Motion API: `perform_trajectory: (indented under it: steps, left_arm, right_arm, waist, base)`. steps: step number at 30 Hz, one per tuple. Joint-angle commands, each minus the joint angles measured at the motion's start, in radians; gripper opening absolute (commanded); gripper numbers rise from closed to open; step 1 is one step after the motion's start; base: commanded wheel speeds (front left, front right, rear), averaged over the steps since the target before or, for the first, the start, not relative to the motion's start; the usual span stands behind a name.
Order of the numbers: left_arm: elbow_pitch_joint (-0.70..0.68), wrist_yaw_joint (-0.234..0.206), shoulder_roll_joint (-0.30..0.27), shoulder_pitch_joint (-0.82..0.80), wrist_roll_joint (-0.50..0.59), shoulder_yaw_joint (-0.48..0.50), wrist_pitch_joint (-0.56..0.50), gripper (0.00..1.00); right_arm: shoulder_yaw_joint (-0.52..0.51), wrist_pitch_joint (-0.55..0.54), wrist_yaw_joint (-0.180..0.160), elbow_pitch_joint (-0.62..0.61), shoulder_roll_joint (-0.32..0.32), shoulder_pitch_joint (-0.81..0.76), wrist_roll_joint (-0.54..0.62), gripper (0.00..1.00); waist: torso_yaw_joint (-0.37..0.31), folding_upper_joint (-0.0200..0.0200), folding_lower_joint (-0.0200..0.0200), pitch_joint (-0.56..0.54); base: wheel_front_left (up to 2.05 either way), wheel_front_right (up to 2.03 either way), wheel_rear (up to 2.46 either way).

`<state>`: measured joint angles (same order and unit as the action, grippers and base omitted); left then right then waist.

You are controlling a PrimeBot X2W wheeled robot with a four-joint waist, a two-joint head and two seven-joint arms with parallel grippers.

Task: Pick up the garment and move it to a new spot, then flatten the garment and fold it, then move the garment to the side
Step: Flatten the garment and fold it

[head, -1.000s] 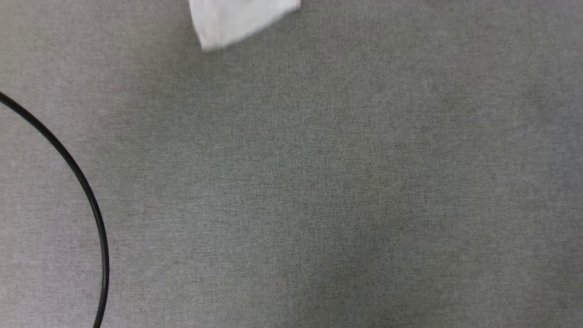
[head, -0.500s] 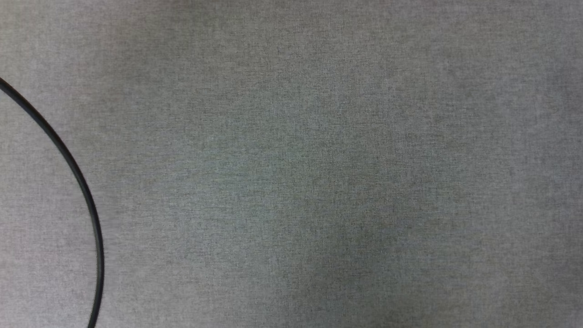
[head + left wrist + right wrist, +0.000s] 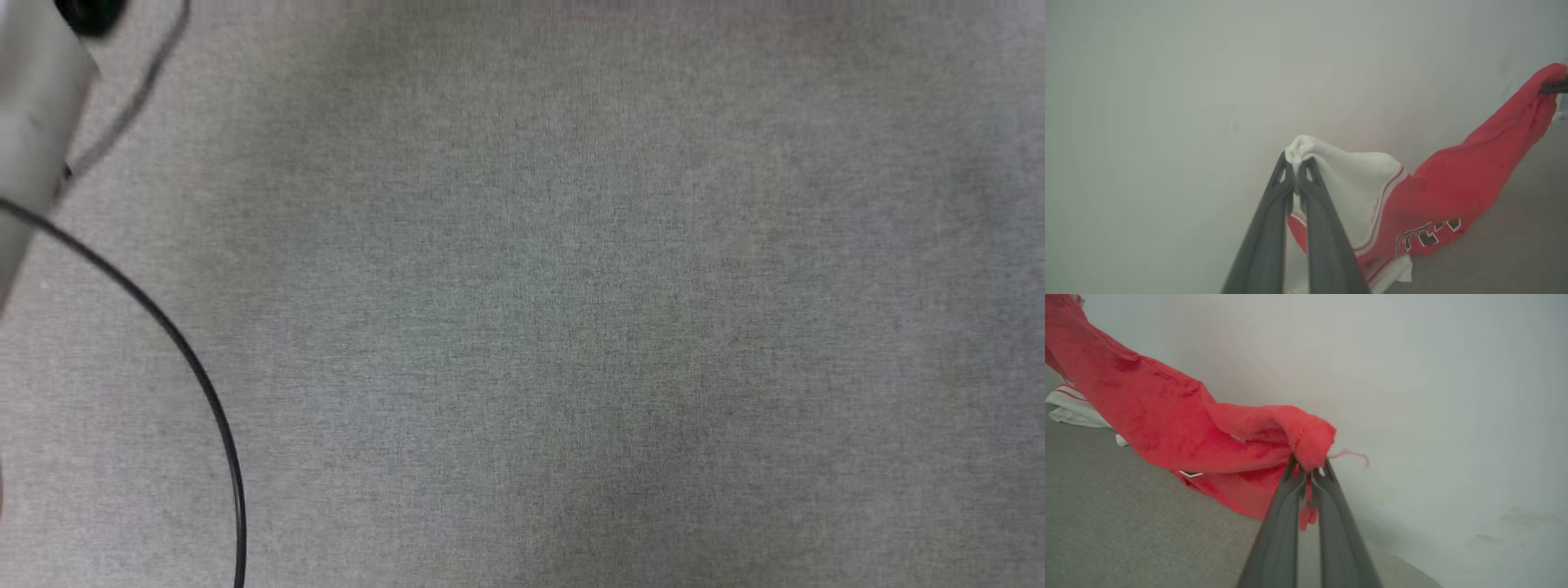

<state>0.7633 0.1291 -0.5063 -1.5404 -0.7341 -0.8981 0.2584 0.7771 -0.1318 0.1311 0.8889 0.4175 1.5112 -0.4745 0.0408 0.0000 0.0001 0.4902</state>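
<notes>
My left gripper [image 3: 1295, 163] is clenched on a bunched tip of the garment [image 3: 1453, 192], at its white sleeve. The cloth is pinched between my fingertips and puffs out just above them. From there the sleeve, with its striped trim, runs right into the red body, whose outlined lettering faces my left wrist camera. The red cloth then climbs away to the far right. My right gripper [image 3: 1308, 467] is clamped on a wad of that red cloth, and a loose thread trails beside the tips. The garment hangs stretched between my two grips, its lower folds sagging onto the grey woven surface [image 3: 571, 327]. A black cable [image 3: 242, 539] curves across that surface at the left, below my pale forearm [image 3: 33, 122]. Behind the garment stands a plain pale wall [image 3: 1167, 81].
</notes>
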Motion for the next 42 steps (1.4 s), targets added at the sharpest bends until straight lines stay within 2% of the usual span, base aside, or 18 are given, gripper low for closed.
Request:
perform_trajectory:
  steps: [1, 4, 10, 16, 23, 31, 32, 35, 42]
  left_arm:
    - [-0.015, 0.000, -0.021, 0.053, -0.004, 0.006, 0.007, 0.00]
    - [-0.075, -0.001, -0.032, 0.180, -0.016, 0.015, 0.008, 0.00]
    - [-0.221, -0.053, -0.088, 0.492, -0.029, 0.018, 0.009, 0.00]
    - [-0.366, -0.130, -0.132, 0.795, -0.060, -0.012, 0.009, 0.00]
    - [-0.539, -0.241, -0.210, 1.089, -0.129, -0.042, -0.008, 0.00]
    - [-0.724, -0.366, -0.274, 1.342, -0.216, -0.070, -0.029, 0.00]
    - [-0.773, -0.396, -0.283, 1.412, -0.238, -0.090, -0.038, 0.00]
    - [-0.794, -0.410, -0.285, 1.446, -0.247, -0.105, -0.044, 0.00]
    - [-0.834, -0.442, -0.300, 1.536, -0.279, -0.130, -0.059, 0.00]
  right_arm:
    - [0.022, 0.017, -0.001, 0.003, -0.008, -0.047, -0.019, 0.00]
    - [0.071, 0.044, -0.001, -0.012, 0.004, -0.133, -0.061, 0.00]
    - [0.174, 0.072, -0.001, -0.079, 0.060, -0.319, -0.149, 0.00]
    - [0.228, 0.122, -0.001, -0.148, 0.146, -0.515, -0.218, 0.00]
    - [0.248, 0.156, -0.001, -0.224, 0.223, -0.729, -0.273, 0.00]
    - [0.195, 0.187, -0.001, -0.297, 0.303, -0.964, -0.299, 0.00]
    - [0.159, 0.194, -0.001, -0.330, 0.321, -1.069, -0.307, 0.00]
    - [0.134, 0.188, -0.001, -0.357, 0.339, -1.135, -0.309, 0.00]
    - [0.009, 0.168, -0.001, -0.459, 0.367, -1.348, -0.279, 0.00]
  waist:
    - [0.003, 0.0000, -0.0001, -0.037]
    - [0.007, 0.0000, -0.0001, -0.083]
    - [0.011, 0.0000, -0.0001, -0.178]
    - [0.024, 0.0000, -0.0001, -0.271]
    - [0.012, 0.0000, -0.0001, -0.358]
    - [0.016, 0.0000, -0.0001, -0.448]
    - [0.022, 0.0000, -0.0001, -0.474]
    - [0.025, 0.0000, -0.0001, -0.484]
    - [0.027, 0.0000, -0.0001, -0.499]
  base:
    - [0.00, 0.00, 0.00]
    - [0.00, 0.00, 0.00]
    - [0.00, 0.00, 0.00]
    - [0.00, 0.00, 0.00]
    - [0.00, 0.00, 0.00]
    - [0.00, 0.00, 0.00]
    - [0.00, 0.00, 0.00]
    - [0.00, 0.00, 0.00]
    - [0.00, 0.00, 0.00]
